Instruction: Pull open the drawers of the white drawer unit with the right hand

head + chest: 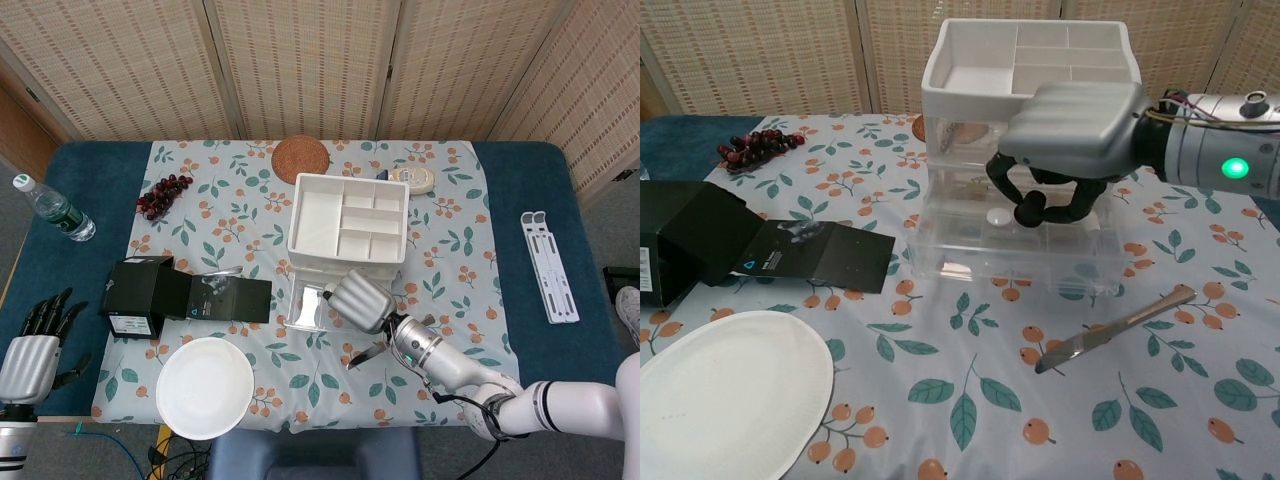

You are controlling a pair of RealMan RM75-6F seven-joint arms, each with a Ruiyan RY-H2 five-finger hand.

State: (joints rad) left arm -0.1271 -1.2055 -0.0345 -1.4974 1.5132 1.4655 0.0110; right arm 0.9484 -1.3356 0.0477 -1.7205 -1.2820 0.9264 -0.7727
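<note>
The white drawer unit [348, 225] stands mid-table, its open-topped tray [1030, 70] above clear drawers. The bottom clear drawer [1010, 262] is pulled out toward me, with a small white round object [997, 215] seen through the plastic. My right hand [1065, 145] hovers at the middle drawer's front, fingers [1025, 208] curled under the palm. I cannot tell whether they hook the drawer's edge. In the head view the right hand [360, 300] sits just in front of the unit. My left hand [30, 355] rests off the table's left near corner, fingers apart, holding nothing.
A knife [1115, 328] lies right of the open drawer. A white plate [720, 390] is at the near left, an opened black box [690, 250] behind it. Grapes [163, 195], a bottle [52, 208], a woven coaster [300, 158], a tape roll [413, 180] and a white stand [548, 265] lie further off.
</note>
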